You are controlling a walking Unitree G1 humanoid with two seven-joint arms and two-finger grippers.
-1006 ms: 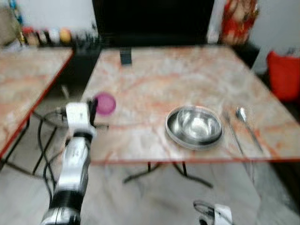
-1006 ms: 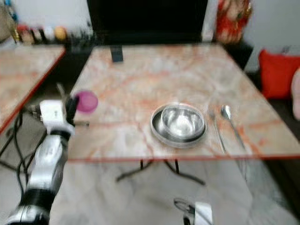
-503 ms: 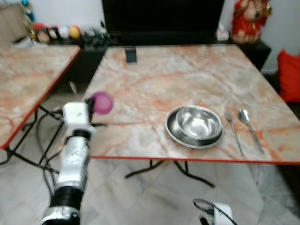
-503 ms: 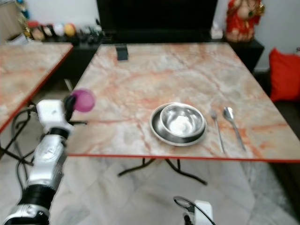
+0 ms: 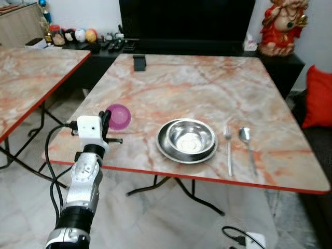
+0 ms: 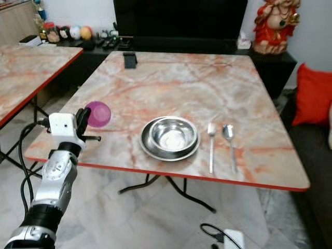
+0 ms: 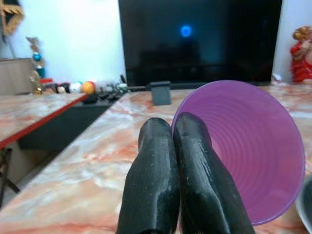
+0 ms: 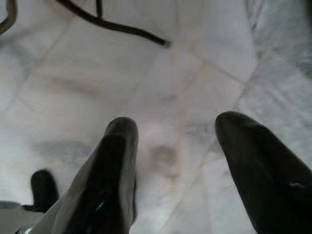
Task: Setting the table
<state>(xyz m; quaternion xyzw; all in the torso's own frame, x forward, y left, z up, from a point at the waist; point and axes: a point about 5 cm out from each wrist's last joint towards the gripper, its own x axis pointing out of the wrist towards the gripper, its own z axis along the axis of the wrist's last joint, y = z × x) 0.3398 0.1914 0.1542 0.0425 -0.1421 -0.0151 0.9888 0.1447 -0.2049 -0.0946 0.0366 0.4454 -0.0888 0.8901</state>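
- Two black fingers of my left gripper (image 7: 175, 180) are pressed together on the rim of the purple cup (image 5: 119, 116), holding it tipped on its side above the marble table's (image 5: 207, 88) left front corner, mouth facing back toward me.
- I see a steel bowl (image 5: 190, 139) sitting in a steel plate (image 5: 165, 150) near the front edge, well apart from the cup.
- I see a fork (image 5: 228, 150) just right of the plate, and a spoon (image 5: 246, 141) beside the fork.
- I have my right gripper (image 8: 175, 165) hanging over the pale floor (image 8: 161, 73), fingers spread with nothing between them.
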